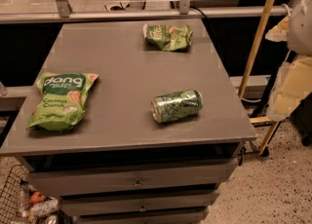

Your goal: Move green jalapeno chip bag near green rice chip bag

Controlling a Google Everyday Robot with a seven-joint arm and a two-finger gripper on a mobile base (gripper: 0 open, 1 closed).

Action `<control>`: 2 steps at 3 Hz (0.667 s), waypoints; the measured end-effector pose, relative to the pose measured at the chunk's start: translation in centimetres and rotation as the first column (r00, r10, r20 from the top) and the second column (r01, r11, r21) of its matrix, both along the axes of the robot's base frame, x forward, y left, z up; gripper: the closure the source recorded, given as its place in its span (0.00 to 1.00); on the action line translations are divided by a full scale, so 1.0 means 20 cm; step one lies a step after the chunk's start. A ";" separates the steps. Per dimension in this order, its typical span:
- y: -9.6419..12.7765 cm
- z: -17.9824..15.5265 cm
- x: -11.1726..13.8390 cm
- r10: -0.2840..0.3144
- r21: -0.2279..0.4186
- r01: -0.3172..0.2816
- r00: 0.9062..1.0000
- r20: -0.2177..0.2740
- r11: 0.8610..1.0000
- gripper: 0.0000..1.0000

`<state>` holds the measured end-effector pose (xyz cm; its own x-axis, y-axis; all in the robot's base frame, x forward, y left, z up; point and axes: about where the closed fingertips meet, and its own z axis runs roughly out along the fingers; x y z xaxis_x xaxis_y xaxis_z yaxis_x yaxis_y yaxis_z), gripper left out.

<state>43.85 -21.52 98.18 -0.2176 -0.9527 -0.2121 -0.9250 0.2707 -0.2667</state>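
Green jalapeno chip bag [168, 37] is noted crumpled at far edge of table [122, 72], well apart from green rice chip bag [62, 100], near left. Gripper [300, 26] is glimpsed at right edge; its state cannot be told.

My gripper [291, 84] is just a pale blur off the table's [122, 72] right side, partly cropped by the frame edge. The basket [12, 189] below the table's front-left corner is cropped too, stuff in it too small to ID tbh. Also the lowest drawer [146, 216] under the table is cut off.
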 end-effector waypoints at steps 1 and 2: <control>0.00 0.00 0.00 0.000 0.000 0.000 1.000 0.000 1.000 0.00; 0.06 0.01 0.06 0.028 0.011 -0.028 1.000 0.014 1.000 0.00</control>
